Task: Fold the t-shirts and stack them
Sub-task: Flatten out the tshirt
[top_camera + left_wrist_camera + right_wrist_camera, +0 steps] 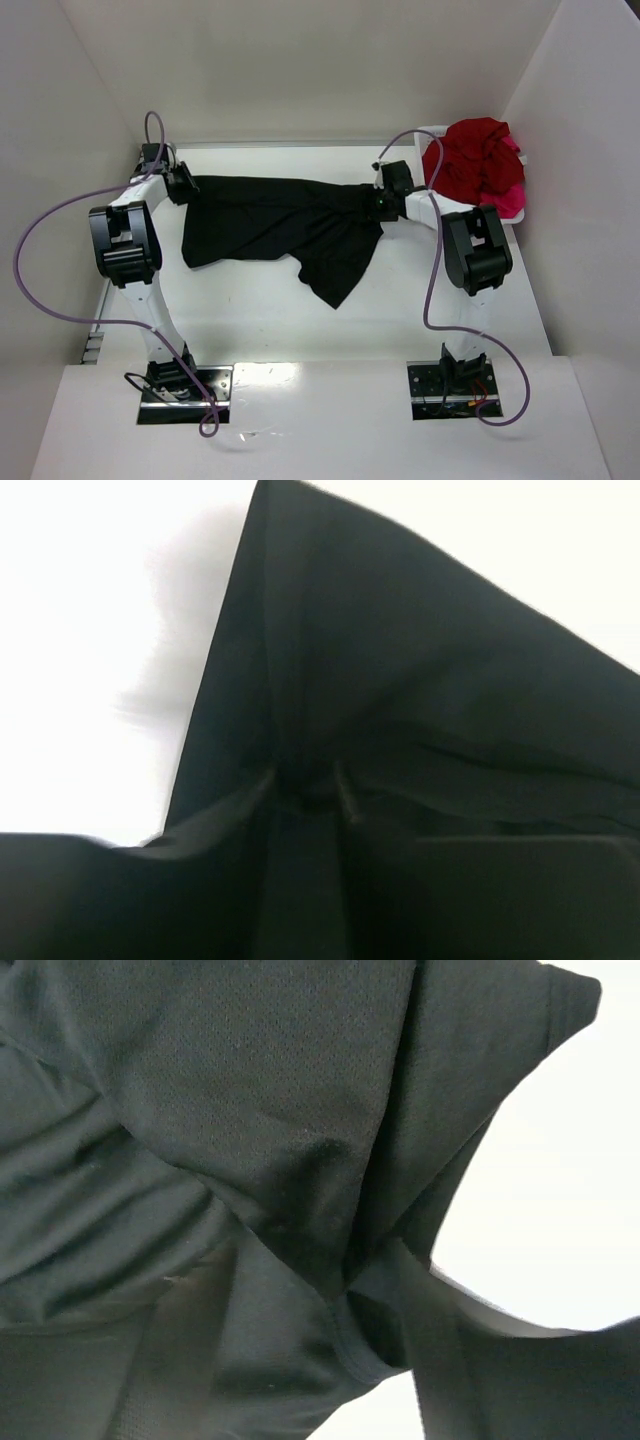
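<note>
Black shirt [270,225] stretched over table [300,330], left of basket [512,222] with red shirts [480,160]. Left jaws at shirt end far from basket, right jaws at end beside basket. Cloth hides both, cannot tell pinching or spread. Likely best: smooth skewed flap before folding.

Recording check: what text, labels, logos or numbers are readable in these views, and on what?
None readable.
The black t-shirt shows no print or tag in any view.
The crumpled red and pink t-shirts look plain.
Nothing legible on the arm base plates.
</note>
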